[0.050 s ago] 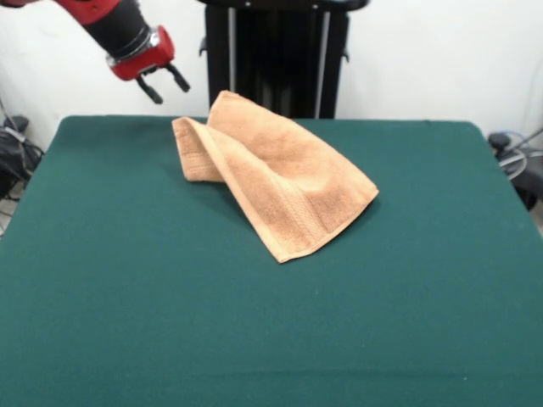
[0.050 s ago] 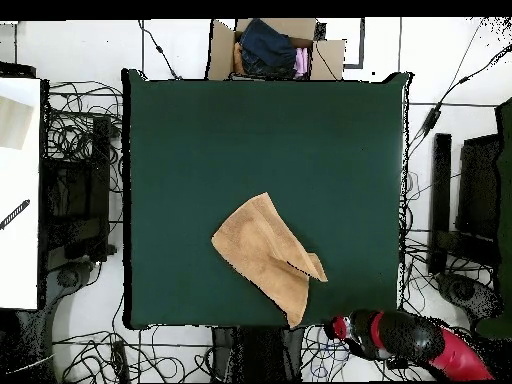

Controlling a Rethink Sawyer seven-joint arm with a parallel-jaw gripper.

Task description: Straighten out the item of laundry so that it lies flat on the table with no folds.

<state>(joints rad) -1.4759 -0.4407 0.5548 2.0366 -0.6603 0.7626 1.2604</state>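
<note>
Well, we see the orange-tan towel lying on the green table, toward its far side and a little left of centre in the front view. It is folded over itself, one flap doubled across (a band stripe shows near the hem). The gripper hangs in the air off the table's far-left corner, fingers apparently spread apart, holding nothing

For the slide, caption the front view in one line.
Folded tan towel lies on the green table; the open gripper hovers beside it.
</note>
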